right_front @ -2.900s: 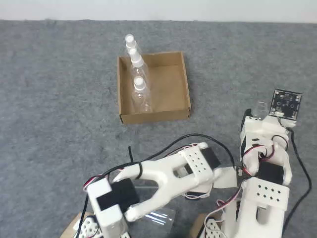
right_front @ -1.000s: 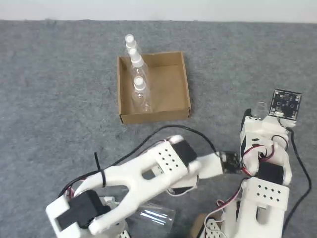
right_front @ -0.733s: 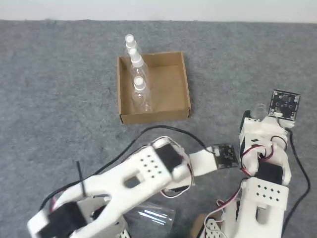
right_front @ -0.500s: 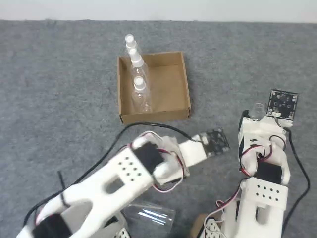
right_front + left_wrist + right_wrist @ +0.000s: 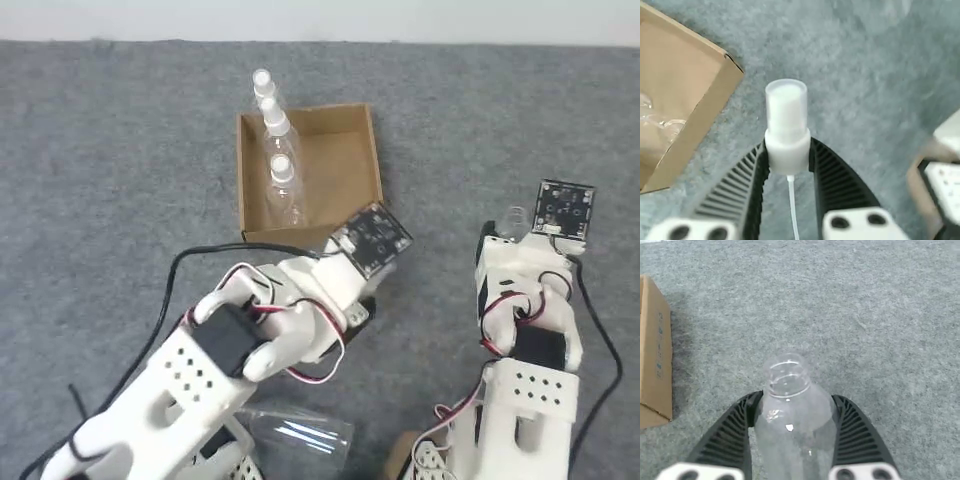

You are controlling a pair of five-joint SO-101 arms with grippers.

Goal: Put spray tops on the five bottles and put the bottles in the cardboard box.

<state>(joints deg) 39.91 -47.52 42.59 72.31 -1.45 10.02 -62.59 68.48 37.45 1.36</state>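
Carpet (image 5: 120, 200), grey, covers the table, and the cardboard box (image 5: 290, 236) sits open on it. The left arm (image 5: 250, 350) stretches toward the box, its wrist over the box's near corner. The right arm (image 5: 525, 310) stands upright farther out from that same corner, well apart from the box. Three capped bottles (image 5: 283, 190) stand in a row along one side wall inside the box. A fourth bottle (image 5: 787, 375), uncapped, is clamped upright in the right gripper (image 5: 792, 407) (from above, just its open mouth peeks past the wrist camera). The left wrist view shows one spray top (image 5: 786, 120), pinched at its collar by the left gripper (image 5: 786, 150) just beside the box's corner; from above, the wrist covers it.
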